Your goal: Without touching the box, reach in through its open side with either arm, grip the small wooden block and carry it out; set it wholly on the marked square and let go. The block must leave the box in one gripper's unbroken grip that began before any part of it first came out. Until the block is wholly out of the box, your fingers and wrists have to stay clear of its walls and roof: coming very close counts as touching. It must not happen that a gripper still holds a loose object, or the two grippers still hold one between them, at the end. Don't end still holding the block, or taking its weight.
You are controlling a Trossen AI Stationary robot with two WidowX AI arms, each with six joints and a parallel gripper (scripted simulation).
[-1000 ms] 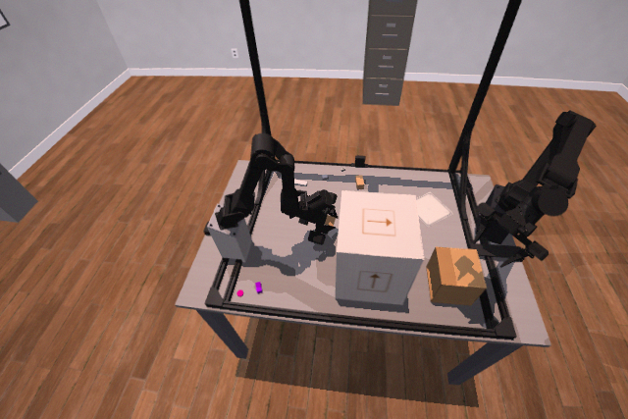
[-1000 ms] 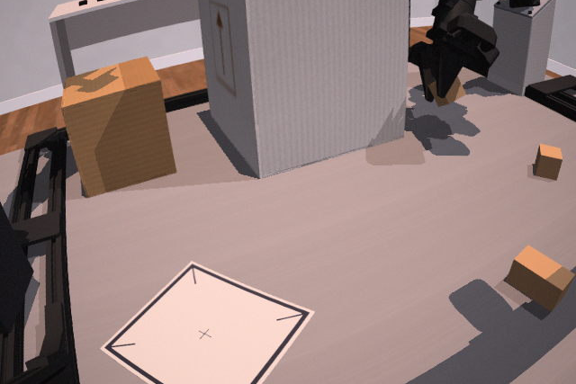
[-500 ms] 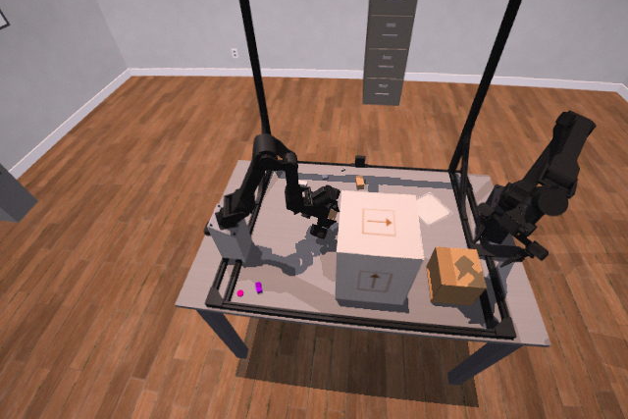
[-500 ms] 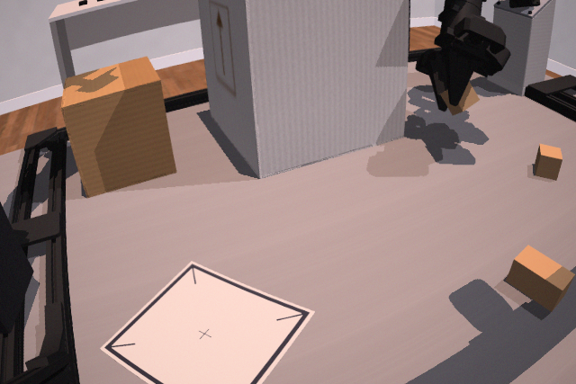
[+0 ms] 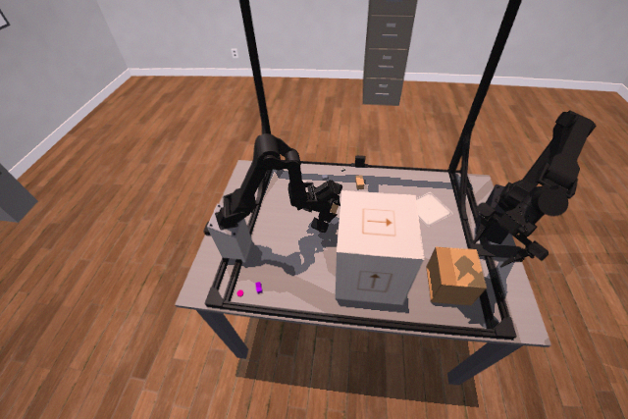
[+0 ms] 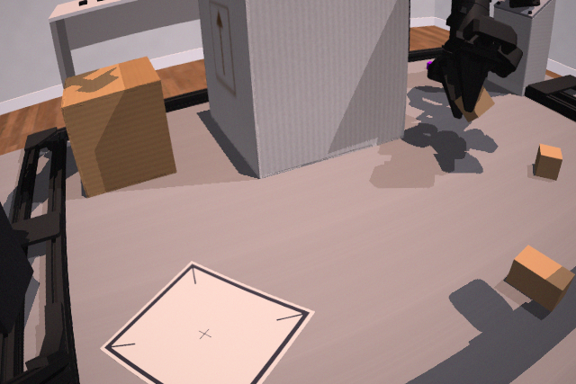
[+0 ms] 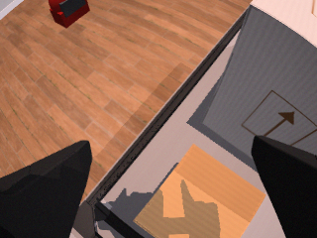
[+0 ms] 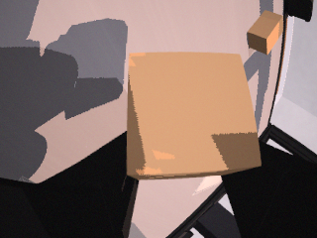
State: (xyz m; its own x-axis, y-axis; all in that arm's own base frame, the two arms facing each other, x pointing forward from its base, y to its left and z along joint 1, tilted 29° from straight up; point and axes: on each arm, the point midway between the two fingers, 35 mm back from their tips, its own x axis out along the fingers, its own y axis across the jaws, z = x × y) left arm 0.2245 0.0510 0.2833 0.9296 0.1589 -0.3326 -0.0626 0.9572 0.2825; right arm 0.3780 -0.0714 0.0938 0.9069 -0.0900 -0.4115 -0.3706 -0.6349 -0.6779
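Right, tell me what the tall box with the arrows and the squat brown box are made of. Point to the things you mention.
Tall white box (image 5: 380, 246) (image 6: 325, 54) (image 7: 277, 74): probably matte corrugated cardboard, from its fine vertical ribbing. Squat orange-brown box (image 5: 455, 277) (image 6: 125, 133) (image 7: 218, 183): likely unglazed cardboard, faintly ribbed.

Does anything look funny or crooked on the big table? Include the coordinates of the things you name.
The white square (image 5: 432, 208) (image 6: 204, 315) looks crooked: it sits turned, one corner pointing toward the tall white box (image 5: 379, 244) (image 6: 325, 64). It may be meant that way. I can't see anything spilled or broken.
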